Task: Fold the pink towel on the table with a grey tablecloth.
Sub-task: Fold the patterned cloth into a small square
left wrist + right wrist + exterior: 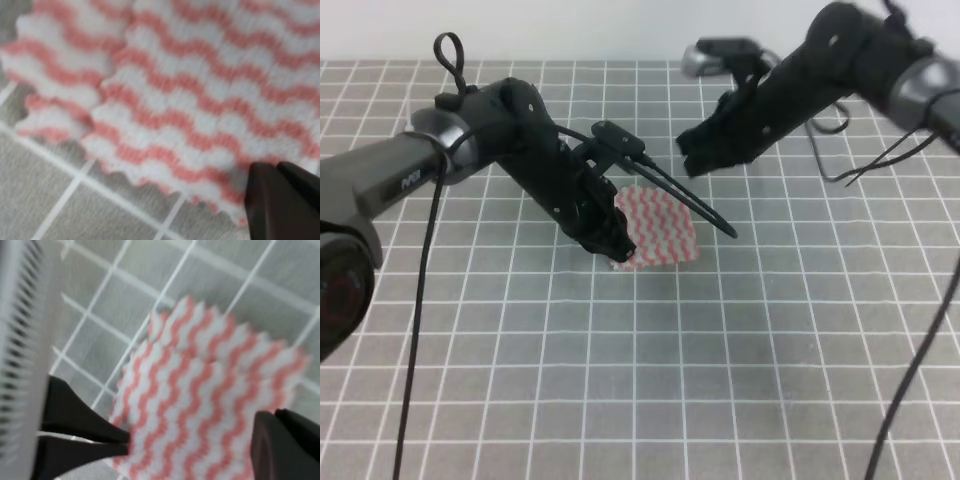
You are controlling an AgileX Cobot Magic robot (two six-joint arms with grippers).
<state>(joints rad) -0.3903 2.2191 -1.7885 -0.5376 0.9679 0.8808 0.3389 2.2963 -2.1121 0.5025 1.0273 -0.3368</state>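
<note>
Grey tablecloth (650,350) under pink towel (660,228) (doubled layer (60,75) in both wrist views)

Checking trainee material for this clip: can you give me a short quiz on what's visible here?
1. True or false: the right gripper has its fingers closed on the pink towel.
2. Which gripper is down at the towel's edge? A) left gripper B) right gripper C) neither
3. What is printed on the grey tablecloth?
Key: 1 false, its fingers are apart and off the towel; 2 A; 3 a grid of thin white lines.
</note>
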